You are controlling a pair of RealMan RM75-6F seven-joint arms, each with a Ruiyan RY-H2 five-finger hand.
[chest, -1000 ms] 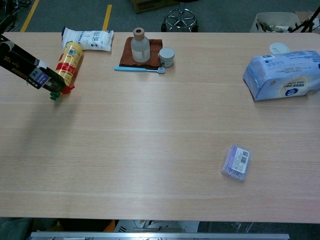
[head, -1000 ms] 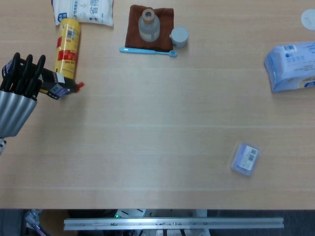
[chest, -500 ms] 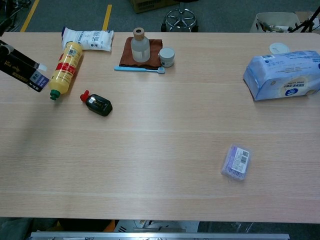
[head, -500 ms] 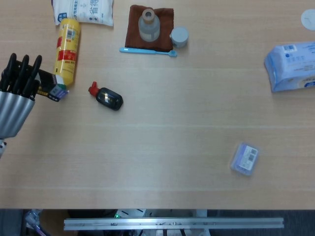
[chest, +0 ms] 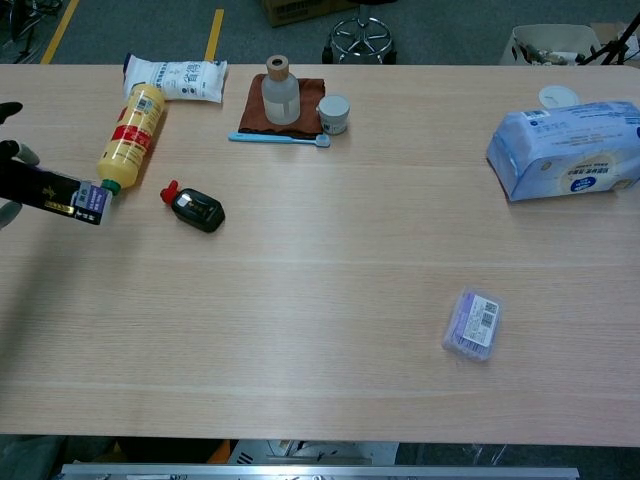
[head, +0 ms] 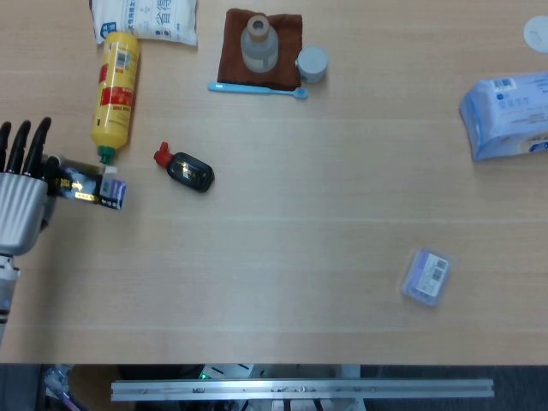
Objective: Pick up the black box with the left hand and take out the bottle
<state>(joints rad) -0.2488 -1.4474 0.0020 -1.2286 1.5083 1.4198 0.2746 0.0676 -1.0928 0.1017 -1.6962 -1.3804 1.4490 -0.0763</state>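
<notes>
My left hand (head: pixel 21 184) at the table's left edge grips the long black box (head: pixel 86 184), which sticks out to the right, roughly level above the table; the box (chest: pixel 55 192) shows in the chest view too, where only a bit of the left hand (chest: pixel 10 150) shows at the frame's edge. A small black bottle with a red cap (head: pixel 186 169) lies on its side on the table, to the right of the box's open end and apart from it; it appears again (chest: pixel 193 207) in the chest view. My right hand is in neither view.
A yellow bottle (head: pixel 116 86) lies just behind the box. Further back are a white bag (head: pixel 145 19), a brown cloth (head: pixel 231 60) bearing a clear bottle (head: pixel 259 43), a grey cup (head: pixel 312 64) and a blue toothbrush (head: pixel 257 87). A tissue pack (head: pixel 507 116) is far right, a purple packet (head: pixel 425 276) front right.
The black bottle slid out of the tilted box onto the table. Since then my left hand has drawn the box toward the table's front and levelled it.
</notes>
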